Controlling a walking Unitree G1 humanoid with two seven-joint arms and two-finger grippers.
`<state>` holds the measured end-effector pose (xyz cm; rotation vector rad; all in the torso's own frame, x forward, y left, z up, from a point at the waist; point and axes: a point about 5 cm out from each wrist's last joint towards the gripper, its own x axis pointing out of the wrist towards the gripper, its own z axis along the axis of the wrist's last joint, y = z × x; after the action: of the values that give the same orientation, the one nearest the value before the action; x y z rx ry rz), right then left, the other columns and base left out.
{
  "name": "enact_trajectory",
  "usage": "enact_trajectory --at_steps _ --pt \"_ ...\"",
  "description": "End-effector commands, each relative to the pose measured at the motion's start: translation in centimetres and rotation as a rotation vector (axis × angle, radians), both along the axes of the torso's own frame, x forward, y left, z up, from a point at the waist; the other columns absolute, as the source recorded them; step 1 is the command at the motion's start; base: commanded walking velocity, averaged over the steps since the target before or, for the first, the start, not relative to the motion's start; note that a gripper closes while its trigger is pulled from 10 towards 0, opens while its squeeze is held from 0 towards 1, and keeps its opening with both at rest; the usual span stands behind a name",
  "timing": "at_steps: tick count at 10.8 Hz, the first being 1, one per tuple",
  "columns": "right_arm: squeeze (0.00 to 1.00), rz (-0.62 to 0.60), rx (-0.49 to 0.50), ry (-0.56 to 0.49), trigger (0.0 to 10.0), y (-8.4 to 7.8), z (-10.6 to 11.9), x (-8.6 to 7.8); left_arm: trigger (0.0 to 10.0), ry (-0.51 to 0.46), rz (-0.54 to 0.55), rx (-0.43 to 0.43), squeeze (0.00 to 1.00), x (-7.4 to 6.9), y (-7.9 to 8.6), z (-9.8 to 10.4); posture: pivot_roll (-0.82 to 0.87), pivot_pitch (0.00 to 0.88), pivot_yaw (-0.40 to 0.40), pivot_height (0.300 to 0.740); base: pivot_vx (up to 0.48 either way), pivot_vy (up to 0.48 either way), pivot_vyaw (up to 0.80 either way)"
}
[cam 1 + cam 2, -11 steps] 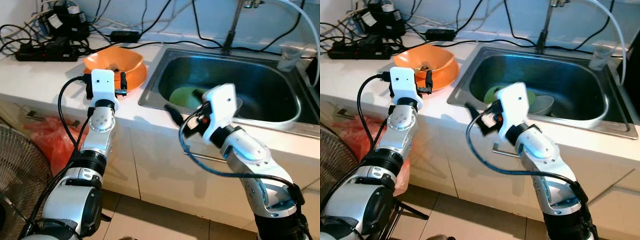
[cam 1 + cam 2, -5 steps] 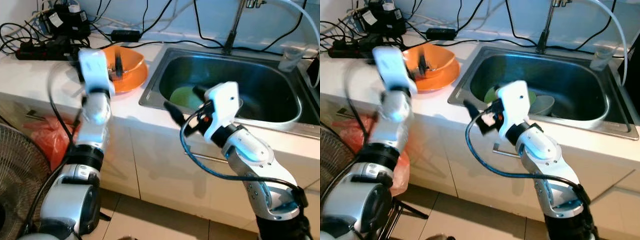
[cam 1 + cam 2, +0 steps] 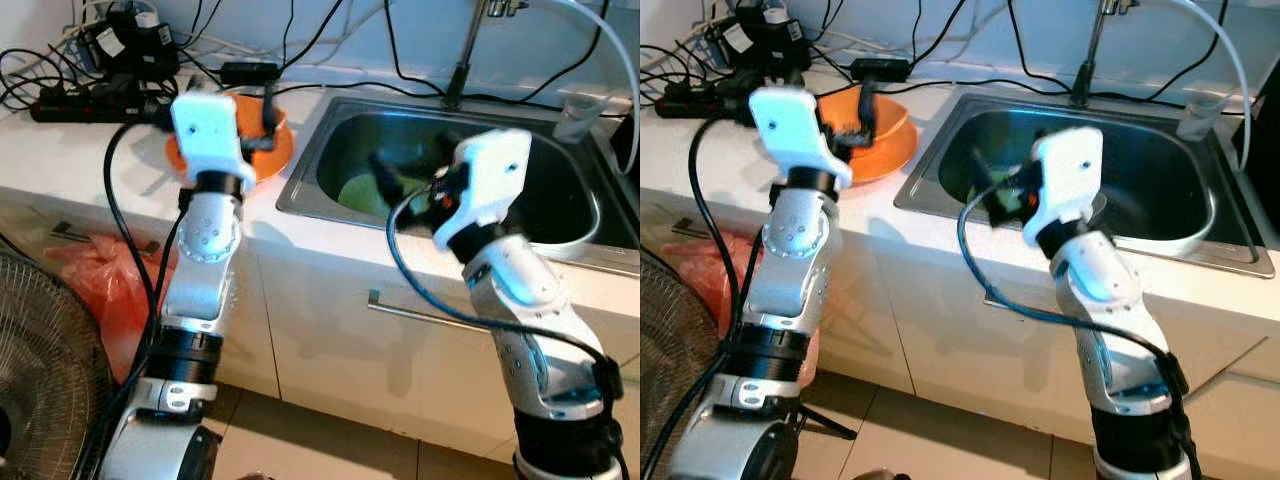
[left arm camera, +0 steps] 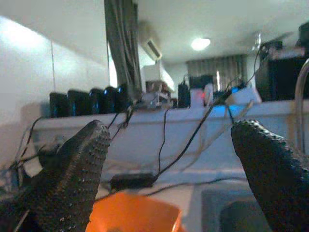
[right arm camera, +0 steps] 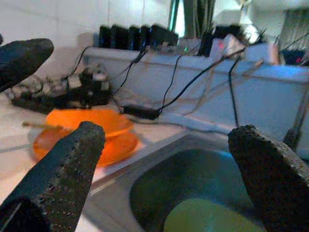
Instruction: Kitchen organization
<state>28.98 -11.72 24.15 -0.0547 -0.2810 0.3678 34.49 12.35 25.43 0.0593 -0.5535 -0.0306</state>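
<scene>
An orange bowl (image 3: 888, 140) sits on the white counter (image 3: 90, 150), left of the steel sink (image 3: 560, 215). A green plate (image 5: 207, 218) lies on the sink's floor. My left gripper (image 4: 169, 159) is raised just above the bowl's near side. It is open, with nothing between its fingers (image 4: 79, 169), and it looks out over the bowl toward the back wall. My right gripper (image 5: 164, 164) is also open and holds nothing. It hovers over the sink's near rim, above the plate, and one black finger (image 3: 385, 180) shows over the basin.
Power strips and tangled cables (image 3: 100, 85) crowd the counter's back left. A faucet (image 3: 465, 55) rises behind the sink, and a clear plastic cup (image 3: 580, 115) stands at its far right corner. Below the counter are a cupboard handle (image 3: 420, 312), a red bag (image 3: 100, 285) and a fan (image 3: 35, 370).
Both arms have risen. My left gripper lifted from the orange bowl's near rim to above it. My right gripper moved from the counter edge up over the sink.
</scene>
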Motion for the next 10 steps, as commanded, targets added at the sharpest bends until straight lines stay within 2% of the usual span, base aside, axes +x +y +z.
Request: enact_trajectory --at_steps 1,3,6,10 --pt "0.00 -0.023 0.005 -0.035 10.0 -0.30 0.62 0.15 10.0 -0.017 -0.016 0.019 0.00 -0.17 -0.19 0.82 -0.06 0.000 0.018 0.740 0.439 0.000 0.00" --pt "0.00 -0.033 0.012 -0.073 10.0 -0.30 1.29 0.37 10.0 -0.004 -0.006 0.017 0.00 -0.04 0.12 1.33 -0.06 0.000 0.023 0.740 0.461 0.000 0.00" --pt "0.00 -0.039 0.005 -0.074 10.0 -0.37 1.04 0.52 10.0 0.010 0.004 0.011 0.00 -0.10 0.36 1.40 -0.05 0.000 0.023 0.740 0.440 0.000 0.00" --pt "0.00 -0.031 -0.005 -0.068 10.0 -0.18 0.67 0.47 10.0 0.028 0.014 0.008 0.00 -0.24 0.52 1.07 -0.05 0.000 0.022 0.740 0.000 0.000 0.00"
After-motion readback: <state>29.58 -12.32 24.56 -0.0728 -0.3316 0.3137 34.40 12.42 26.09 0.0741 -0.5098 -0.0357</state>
